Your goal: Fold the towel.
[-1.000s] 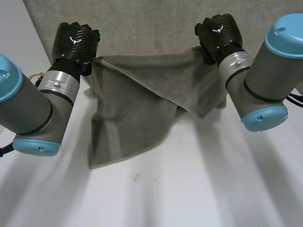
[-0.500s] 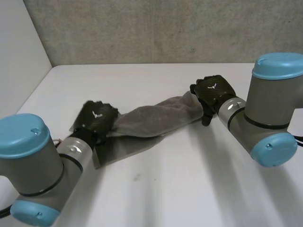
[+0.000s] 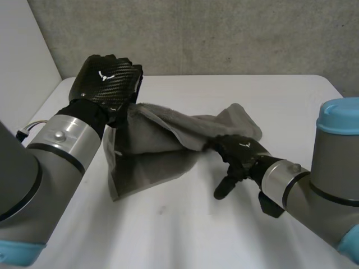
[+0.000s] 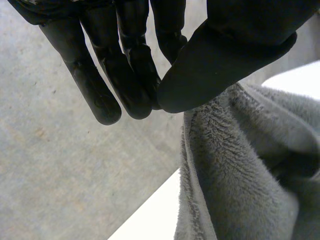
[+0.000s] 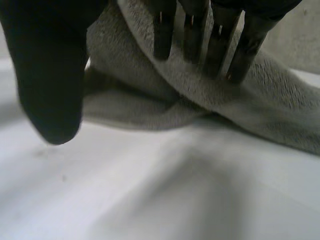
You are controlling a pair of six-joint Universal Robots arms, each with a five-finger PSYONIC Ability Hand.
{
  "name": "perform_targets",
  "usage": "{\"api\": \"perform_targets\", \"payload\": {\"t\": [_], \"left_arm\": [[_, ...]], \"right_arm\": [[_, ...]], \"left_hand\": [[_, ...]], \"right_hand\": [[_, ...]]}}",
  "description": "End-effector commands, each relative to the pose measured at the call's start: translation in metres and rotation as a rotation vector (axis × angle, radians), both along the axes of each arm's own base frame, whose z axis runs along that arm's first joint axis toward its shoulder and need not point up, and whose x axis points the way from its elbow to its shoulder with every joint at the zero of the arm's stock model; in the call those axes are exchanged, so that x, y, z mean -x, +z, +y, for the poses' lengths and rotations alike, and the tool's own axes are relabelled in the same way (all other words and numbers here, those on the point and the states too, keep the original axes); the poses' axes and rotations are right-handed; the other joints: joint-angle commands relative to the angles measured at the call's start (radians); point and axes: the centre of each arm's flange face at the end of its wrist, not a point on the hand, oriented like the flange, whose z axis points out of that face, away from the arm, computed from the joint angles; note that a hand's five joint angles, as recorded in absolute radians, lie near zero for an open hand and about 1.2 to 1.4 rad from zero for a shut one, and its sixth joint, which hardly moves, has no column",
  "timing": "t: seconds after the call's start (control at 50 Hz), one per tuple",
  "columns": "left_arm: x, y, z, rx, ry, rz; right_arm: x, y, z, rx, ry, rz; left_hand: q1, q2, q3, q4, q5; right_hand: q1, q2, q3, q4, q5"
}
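Overhead, a grey towel (image 3: 162,140) lies rumpled across the middle of a white surface (image 3: 185,235), between two black robot hands. The left hand (image 3: 106,84) is raised at the towel's far left corner. Its thumb is pressed against its fingers (image 4: 130,75) and the towel's edge runs up under the thumb, so the corner appears pinched and lifted off the surface. From there the cloth slopes down in a loose ridge to the right hand (image 3: 241,157), which sits low at the towel's right side. That hand's fingers (image 5: 162,35) are straight, tips resting on a fold of cloth, with the thumb well apart over bare surface, gripping nothing. The near left part of the towel hangs down from the left hand. Judging by this, the fold is under way but not finished: the layers overlap unevenly, no edges line up, and the lifted corner has yet to be laid down and smoothed.
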Motion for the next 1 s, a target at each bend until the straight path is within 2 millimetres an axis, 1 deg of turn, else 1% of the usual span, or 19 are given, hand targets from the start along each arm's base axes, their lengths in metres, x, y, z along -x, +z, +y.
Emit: {"api": "perform_targets", "payload": {"t": [0.02, 0.18, 0.22, 0.3, 0.36, 0.4, 0.44, 0.48, 0.54, 0.6, 0.64, 0.68, 0.7, 0.72, 0.8, 0.84, 0.86, 0.92, 1.0], "left_arm": [[-0.002, 0.012, 0.031, -0.017, -0.056, 0.041], [-0.012, 0.029, 0.052, 0.026, -0.076, 0.081], [-0.014, 0.032, 0.055, 0.037, -0.078, 0.089], [-0.014, 0.031, 0.054, 0.033, -0.076, 0.086], [-0.013, 0.028, 0.053, 0.026, -0.073, 0.081], [-0.012, 0.015, 0.046, -0.018, -0.061, 0.068], [-0.009, 0.005, 0.041, -0.05, -0.059, 0.06], [-0.009, -0.001, 0.036, -0.073, -0.05, 0.055], [-0.011, -0.016, 0.02, -0.127, -0.012, 0.053], [-0.011, -0.023, 0.014, -0.148, 0.001, 0.045], [-0.012, -0.041, 0.005, -0.199, 0.025, 0.017], [-0.015, -0.057, 0.007, -0.252, 0.029, -0.002], [-0.015, -0.057, 0.007, -0.253, 0.029, -0.002], [-0.017, -0.064, 0.009, -0.28, 0.031, -0.006], [-0.019, -0.082, 0.011, -0.356, 0.042, 0.003], [-0.021, -0.103, 0.009, -0.449, 0.061, 0.023], [-0.021, -0.103, 0.009, -0.449, 0.061, 0.023], [-0.02, -0.132, 0.009, -0.548, 0.065, -0.003], [-0.019, -0.144, 0.01, -0.585, 0.051, -0.022]], "right_arm": [[-0.026, -0.014, -0.025, 0.08, -0.023, -0.045], [-0.047, -0.026, -0.052, 0.124, -0.087, -0.037], [-0.063, -0.033, -0.052, 0.127, -0.056, -0.044], [-0.083, -0.046, -0.048, 0.127, -0.02, -0.05], [-0.086, -0.051, -0.05, 0.121, -0.018, -0.051], [-0.09, -0.057, -0.052, 0.114, -0.019, -0.058], [-0.095, -0.069, -0.055, 0.096, -0.026, -0.071], [-0.096, -0.074, -0.057, 0.087, -0.037, -0.08], [-0.098, -0.085, -0.064, 0.074, -0.071, -0.091], [-0.097, -0.084, -0.064, 0.08, -0.072, -0.088], [-0.093, -0.065, -0.066, 0.116, -0.073, -0.091], [-0.085, -0.039, -0.065, 0.181, -0.069, -0.085], [-0.085, -0.039, -0.065, 0.181, -0.069, -0.085], [-0.079, -0.028, -0.066, 0.218, -0.068, -0.066], [-0.054, -0.005, -0.077, 0.314, -0.091, 0.02], [-0.042, 0.005, -0.076, 0.349, -0.093, 0.073], [-0.042, 0.005, -0.076, 0.349, -0.093, 0.073], [-0.02, 0.01, -0.07, 0.351, -0.102, 0.165], [-0.008, 0.012, -0.068, 0.352, -0.111, 0.198]], "left_hand": [[0.183, 0.178, 0.18, 0.179, 0.18], [0.183, 0.178, 0.18, 0.179, 0.18], [0.183, 0.178, 0.18, 0.179, 0.18], [0.183, 0.178, 0.18, 0.179, 0.18], [0.183, 0.178, 0.18, 0.179, 0.18], [0.183, 0.178, 0.18, 0.179, 0.18], [0.183, 0.178, 0.18, 0.179, 0.18], [0.183, 0.178, 0.18, 0.179, 0.18], [0.183, 0.178, 0.18, 0.179, 0.18], [0.183, 0.178, 0.18, 0.179, 0.18], [0.183, 0.178, 0.18, 0.179, 0.18], [-0.709, -0.714, -0.713, -0.714, -0.713], [-0.715, -0.72, -0.718, -0.719, -0.718], [-1.038, -1.043, -1.042, -1.043, -1.042], [-1.02, -1.025, -1.023, -1.025, -1.024], [-1.02, -1.025, -1.023, -1.025, -1.023], [-1.02, -1.025, -1.023, -1.025, -1.024], [-1.011, -1.016, -1.014, -1.016, -1.015], [-0.976, -0.981, -0.979, -0.981, -0.979]], "right_hand": [[-0.117, -0.165, -0.151, -0.15, -0.153], [-0.117, -0.165, -0.151, -0.15, -0.153], [-0.117, -0.165, -0.151, -0.15, -0.153], [-0.117, -0.165, -0.151, -0.15, -0.153], [-0.117, -0.165, -0.151, -0.15, -0.153], [-0.057, -0.105, -0.091, -0.09, -0.092], [0.279, 0.231, 0.245, 0.246, 0.244], [0.386, 0.339, 0.352, 0.353, 0.351], [1.064, 1.017, 1.03, 1.031, 1.029], [1.104, 1.057, 1.07, 1.071, 1.069], [1.104, 1.057, 1.07, 1.071, 1.069], [1.104, 1.057, 1.07, 1.071, 1.069], [1.104, 1.057, 1.07, 1.071, 1.069], [1.104, 1.057, 1.07, 1.071, 1.069], [1.104, 1.057, 1.07, 1.071, 1.069], [1.104, 1.057, 1.07, 1.071, 1.069], [1.104, 1.057, 1.07, 1.071, 1.069], [1.104, 1.057, 1.07, 1.071, 1.069], [1.104, 1.057, 1.07, 1.071, 1.069]]}}
